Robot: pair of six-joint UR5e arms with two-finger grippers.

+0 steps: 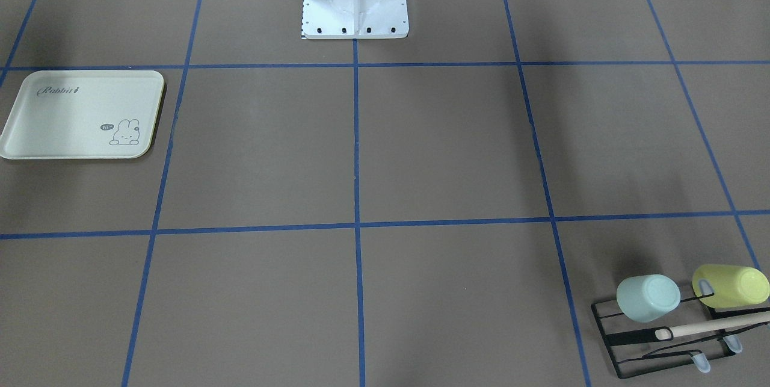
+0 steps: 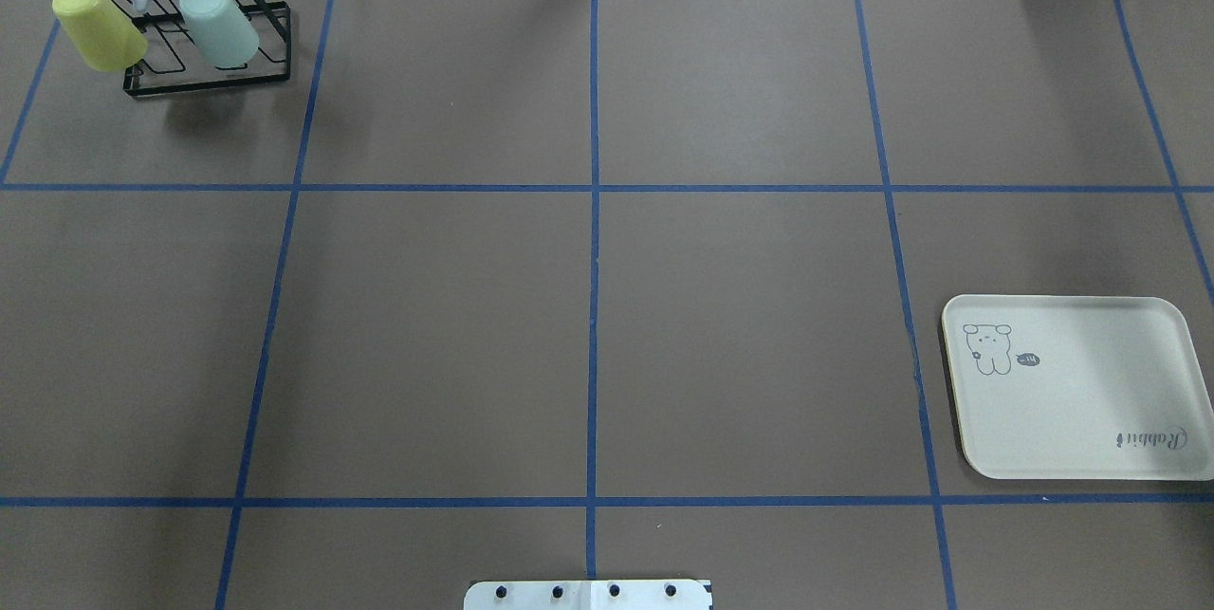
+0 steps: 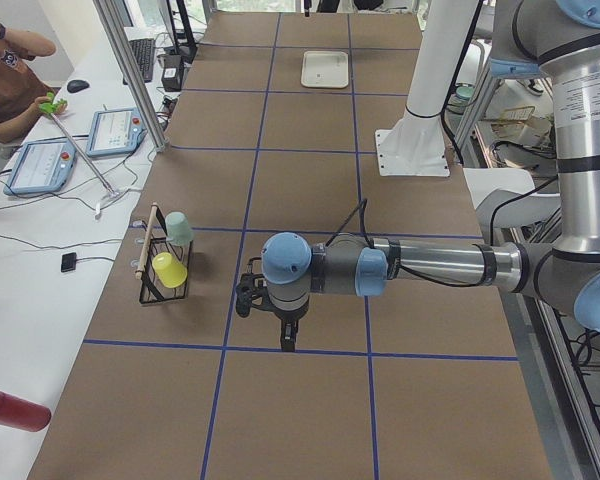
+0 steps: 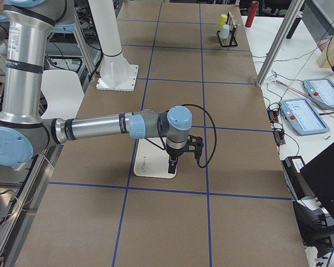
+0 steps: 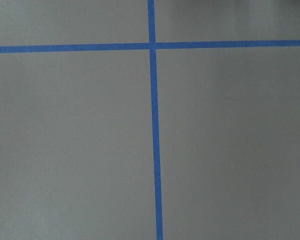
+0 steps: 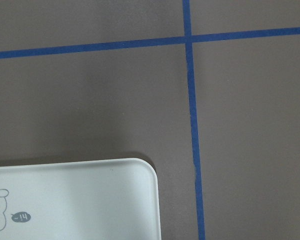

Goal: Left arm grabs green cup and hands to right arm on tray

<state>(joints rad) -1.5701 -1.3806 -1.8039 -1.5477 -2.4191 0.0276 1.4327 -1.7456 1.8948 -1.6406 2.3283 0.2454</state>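
Observation:
The pale mint-green cup [image 1: 648, 306] hangs mouth-down on a black wire rack [image 1: 625, 339], beside a yellow-green cup [image 1: 731, 286]; the green cup also shows in the overhead view [image 2: 219, 25]. The cream Rabbit tray [image 2: 1081, 401] lies flat and bare at the table's other end. The left gripper [image 3: 289, 340] shows only in the exterior left view, pointing down over the table, a little way from the rack; I cannot tell if it is open. The right gripper [image 4: 172, 166] shows only in the exterior right view, above the tray's edge [image 4: 150, 166]; its state cannot be told.
A white post [image 1: 355, 8] stands at the middle of the near edge. Blue tape lines grid the brown table. A wooden bar [image 1: 716, 327] tops the rack. An operator [image 3: 10, 80] and tablets are at a side desk.

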